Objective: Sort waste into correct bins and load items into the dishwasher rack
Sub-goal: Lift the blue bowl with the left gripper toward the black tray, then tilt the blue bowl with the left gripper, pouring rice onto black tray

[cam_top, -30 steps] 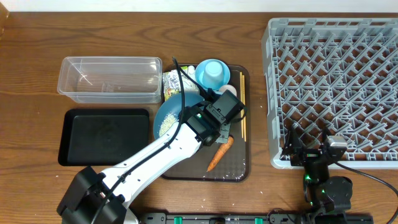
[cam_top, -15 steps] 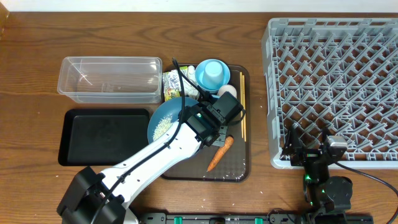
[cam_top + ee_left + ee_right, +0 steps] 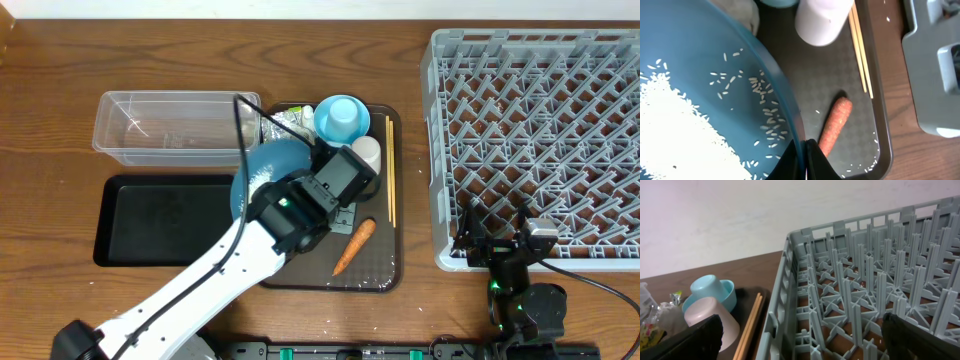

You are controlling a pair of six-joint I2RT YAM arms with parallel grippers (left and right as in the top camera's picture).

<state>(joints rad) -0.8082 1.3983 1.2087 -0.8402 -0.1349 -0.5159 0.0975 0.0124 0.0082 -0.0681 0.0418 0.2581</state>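
Large dark-blue bowl (image 3: pixel 262 165): in the overhead view it sits at the left edge of the brown serving tray (image 3: pixel 375 265). It overlaps the near right corner of the clear rectangular plastic tub (image 3: pixel 170 130), with the shallow black rectangular tray (image 3: pixel 165 220) just beside. My left arm hides its right side.

In the left wrist view, the left hand (image 3: pixel 804 155) is clenched on the bowl's rim, one finger inside and one outside. Loose white rice grains (image 3: pixel 675 130) lie heaped inside. The small orange carrot (image 3: pixel 835 125), small white cup (image 3: pixel 822 20) and thin wooden chopsticks (image 3: pixel 861 55) lie on the tray beyond.

In the right wrist view, the right hand (image 3: pixel 801 325) is released wide, grasping nothing, at the corner of the large grey plastic dishwasher rack (image 3: pixel 865 280).

I judge that rice disposal is the step in hand. The next move calls for centring the bowl over a bin and tipping it without the rim slipping.
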